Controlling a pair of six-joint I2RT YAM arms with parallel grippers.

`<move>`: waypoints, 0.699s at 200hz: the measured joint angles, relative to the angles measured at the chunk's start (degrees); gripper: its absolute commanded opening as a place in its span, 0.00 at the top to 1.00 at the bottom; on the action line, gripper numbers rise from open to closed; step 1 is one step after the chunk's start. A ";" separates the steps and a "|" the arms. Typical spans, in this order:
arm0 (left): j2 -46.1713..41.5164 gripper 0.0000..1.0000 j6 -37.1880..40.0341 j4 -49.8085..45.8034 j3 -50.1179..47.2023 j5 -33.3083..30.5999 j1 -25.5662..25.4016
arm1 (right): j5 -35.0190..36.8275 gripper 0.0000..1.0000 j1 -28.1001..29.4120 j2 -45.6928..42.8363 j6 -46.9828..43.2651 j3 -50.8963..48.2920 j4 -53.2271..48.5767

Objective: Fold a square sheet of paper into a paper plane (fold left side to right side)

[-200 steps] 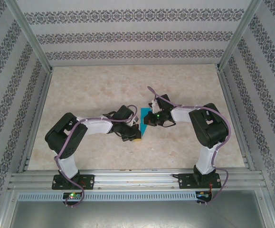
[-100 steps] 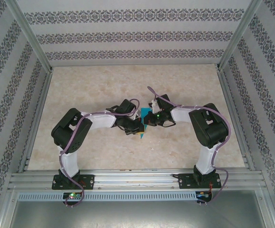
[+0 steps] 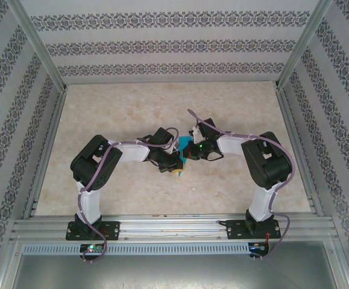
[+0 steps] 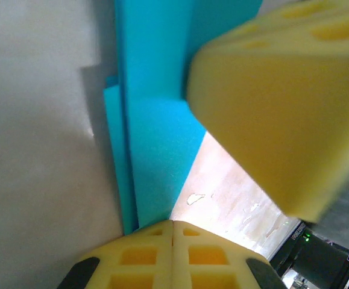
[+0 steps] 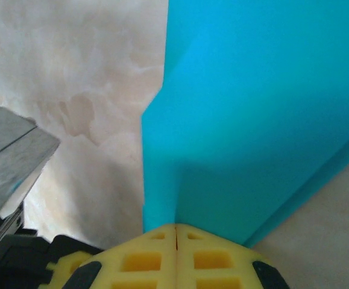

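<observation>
compared with a second ago the left arm's elbow has swung in toward the middle and the left hand [image 3: 175,165] sits closer to the right hand [image 3: 188,155], so less of the thin turquoise-blue sheet of paper [image 3: 184,144] shows between them on the marbled beige table [image 3: 132,108]. the overhead is too far off to read fingertips, but the left wrist cam has its yellow fingers [image 4: 156,238] pressed shut with the sheet's lower edge touching them, can't tell if it's nipped. right wrist cam shows that hand closed too, the sheet rising straight out of the seam between its fingertips [image 5: 162,244], pinched there.
</observation>
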 measured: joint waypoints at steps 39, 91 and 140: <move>-0.24 1.00 0.00 1.07 -0.79 0.00 0.00 | 0.00 1.00 -0.42 -6.93 0.76 -1.97 0.72; -1.64 1.00 -0.09 3.23 -3.50 0.26 0.00 | 0.02 1.00 -0.55 -9.16 4.00 -8.90 4.39; -1.77 1.00 -0.11 3.39 -3.72 0.26 0.00 | 0.46 1.00 0.79 -6.29 6.10 -8.55 8.26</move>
